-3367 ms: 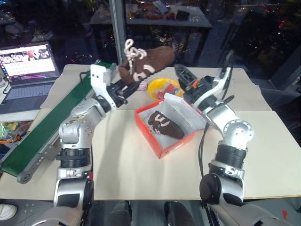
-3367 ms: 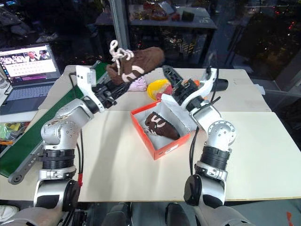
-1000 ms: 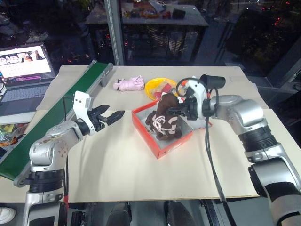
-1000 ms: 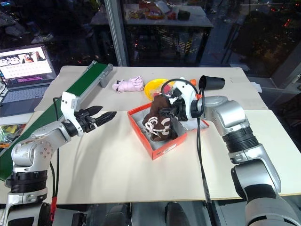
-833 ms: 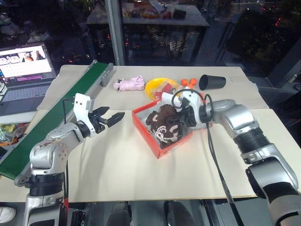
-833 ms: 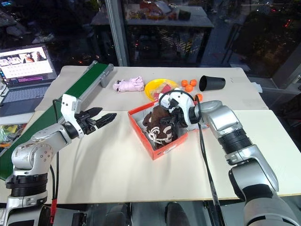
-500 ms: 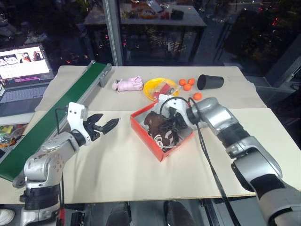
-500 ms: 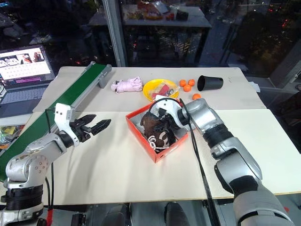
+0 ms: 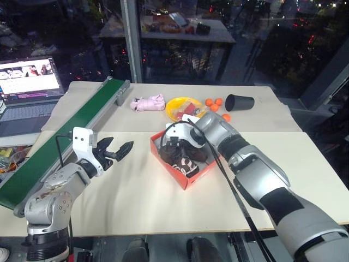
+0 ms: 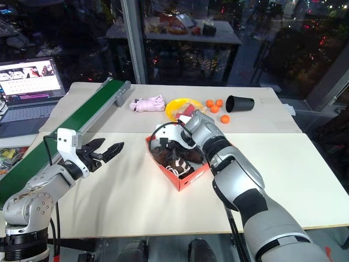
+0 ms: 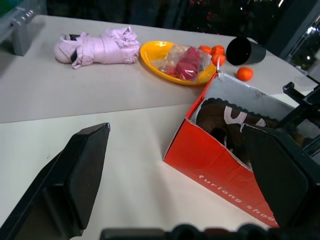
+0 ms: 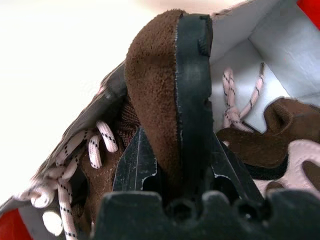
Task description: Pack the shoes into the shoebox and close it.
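The red-orange shoebox [image 9: 173, 170] stands open at mid-table, its white-lined lid [image 11: 240, 97] raised on the far side. Both dark brown shoes [image 9: 184, 159] lie inside it, whitish laces showing. My right gripper [image 9: 173, 146] reaches down into the box. In the right wrist view both black fingers show, gripping the upright suede end of a shoe [image 12: 150, 85] between them. The second shoe [image 12: 280, 135] lies beside it. My left gripper [image 9: 119, 146] hovers open and empty to the left of the box, apart from it.
A green conveyor [image 9: 82, 117] runs along the left, with a laptop [image 9: 27, 82] beyond it. Behind the box lie a pink cloth bundle [image 9: 144, 102], a yellow bowl [image 9: 182, 106], several orange balls [image 9: 212, 102] and a tipped black cup [image 9: 239, 102].
My right gripper has carried the second shoe down and leftwards into the box, where it now lies low beside the first. The left arm has drawn back a little. The camera has shifted.
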Available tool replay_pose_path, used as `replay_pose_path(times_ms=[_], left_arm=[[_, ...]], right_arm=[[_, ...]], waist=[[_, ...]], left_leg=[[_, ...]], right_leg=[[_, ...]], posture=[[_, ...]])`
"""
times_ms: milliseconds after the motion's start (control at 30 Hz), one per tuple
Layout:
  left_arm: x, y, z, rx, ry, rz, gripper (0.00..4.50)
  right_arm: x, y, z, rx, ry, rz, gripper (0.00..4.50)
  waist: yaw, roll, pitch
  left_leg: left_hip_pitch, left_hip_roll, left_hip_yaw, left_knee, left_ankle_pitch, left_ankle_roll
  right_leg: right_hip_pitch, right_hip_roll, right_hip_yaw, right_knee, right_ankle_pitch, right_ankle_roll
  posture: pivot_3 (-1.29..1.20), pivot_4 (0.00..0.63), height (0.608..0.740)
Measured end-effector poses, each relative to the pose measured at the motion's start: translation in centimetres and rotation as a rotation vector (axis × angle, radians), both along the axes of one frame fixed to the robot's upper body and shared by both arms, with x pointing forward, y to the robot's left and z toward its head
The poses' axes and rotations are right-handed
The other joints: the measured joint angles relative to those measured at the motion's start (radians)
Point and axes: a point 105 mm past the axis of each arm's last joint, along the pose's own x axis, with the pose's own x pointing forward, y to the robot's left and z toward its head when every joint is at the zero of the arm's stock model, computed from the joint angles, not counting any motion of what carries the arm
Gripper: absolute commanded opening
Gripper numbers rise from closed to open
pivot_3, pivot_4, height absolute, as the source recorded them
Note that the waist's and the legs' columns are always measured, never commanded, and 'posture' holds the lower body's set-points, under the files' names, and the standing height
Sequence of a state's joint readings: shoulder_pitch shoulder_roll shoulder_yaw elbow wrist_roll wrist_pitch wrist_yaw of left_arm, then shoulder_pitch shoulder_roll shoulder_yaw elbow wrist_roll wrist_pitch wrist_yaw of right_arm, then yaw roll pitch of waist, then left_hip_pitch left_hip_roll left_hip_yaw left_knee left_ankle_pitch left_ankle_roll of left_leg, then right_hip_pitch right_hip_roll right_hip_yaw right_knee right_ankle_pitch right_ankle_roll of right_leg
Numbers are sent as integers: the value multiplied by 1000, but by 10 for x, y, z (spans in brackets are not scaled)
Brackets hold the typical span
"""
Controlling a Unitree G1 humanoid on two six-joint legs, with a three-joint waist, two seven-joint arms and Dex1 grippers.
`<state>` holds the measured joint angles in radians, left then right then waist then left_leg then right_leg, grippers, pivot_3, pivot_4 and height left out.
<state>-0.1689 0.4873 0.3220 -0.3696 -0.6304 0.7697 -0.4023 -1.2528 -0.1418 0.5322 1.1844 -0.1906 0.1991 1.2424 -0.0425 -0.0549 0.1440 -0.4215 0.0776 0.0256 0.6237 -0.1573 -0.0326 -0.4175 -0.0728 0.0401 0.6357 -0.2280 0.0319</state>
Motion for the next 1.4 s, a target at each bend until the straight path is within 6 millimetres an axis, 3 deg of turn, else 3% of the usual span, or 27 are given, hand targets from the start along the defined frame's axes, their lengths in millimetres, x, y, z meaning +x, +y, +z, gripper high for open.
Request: replay_pose_path(times_ms=[67,233,500,600,767,833,900,1000,1067,1267,1300,1400], left_arm=[[0,-1,0,2,1,-4,4500],[1,-10,-1,9,3,-37,4500],[3,-18,1,20,0,-70,4500],[2,-20,-2,48,15,-105,4500],[4,-22,-5,132,43,-188,4500],[8,-25,-3,151,41,-228,4500],[10,-30,0,173,32,-274,4500],[12,-37,6,211,22,-364,4500],[12,-48,8,220,22,-449,4500],[16,-68,19,237,3,-626,4500],[18,-68,21,242,3,-641,4500],[23,-75,28,254,-9,-709,4500]], right_arm=[[-7,-4,-23,12,90,-75,2711],[-3,-18,-29,74,181,-252,4409],[4,-18,-20,163,209,-357,4409],[9,-14,4,267,250,-386,4409],[14,-7,80,467,261,-317,4409],[10,-13,101,503,231,-286,4409],[2,-26,108,523,189,-279,3887],[-19,-60,95,481,110,-352,3083],[-34,-83,92,465,58,-452,2285],[-75,-129,118,535,-76,-668,298],[-82,-133,118,541,-79,-693,51],[-98,-139,117,557,-94,-743,51]], waist=[[5,-1,0],[7,5,4],[6,9,7],[1,10,11],[-1,13,14],[2,13,14],[14,13,14],[34,13,14],[38,14,15],[34,14,16],[31,14,16],[26,14,16]], left_leg=[[-3,-1,0,2,0,0],[-4,-2,1,1,1,1],[-5,-2,0,2,4,7],[-5,-2,0,2,4,7],[-9,-2,-1,0,4,7],[-10,-2,-1,0,3,5],[-11,-2,-1,1,2,3],[-18,-3,-1,2,0,1],[-24,-4,0,3,1,1],[-22,-4,-1,3,1,1],[-21,-4,-1,3,1,1],[-20,-4,-1,5,1,2]], right_leg=[[-2,-1,0,1,0,0],[-5,-2,1,7,0,4],[-5,-2,1,7,0,7],[-7,-1,1,7,0,7],[-10,0,1,7,-1,7],[-11,-1,1,7,-2,7],[-10,-1,-1,6,-3,8],[-16,-3,0,5,-4,9],[-23,-3,1,7,-4,9],[-22,-2,1,8,-4,9],[-21,-2,2,8,-4,9],[-20,-2,3,8,-6,12]], posture=[[0,150,740],[0,150,740],[0,150,740],[0,150,740],[0,150,740],[0,150,740],[0,150,740],[0,150,740],[0,150,740],[0,150,740],[0,150,740],[0,150,740]])
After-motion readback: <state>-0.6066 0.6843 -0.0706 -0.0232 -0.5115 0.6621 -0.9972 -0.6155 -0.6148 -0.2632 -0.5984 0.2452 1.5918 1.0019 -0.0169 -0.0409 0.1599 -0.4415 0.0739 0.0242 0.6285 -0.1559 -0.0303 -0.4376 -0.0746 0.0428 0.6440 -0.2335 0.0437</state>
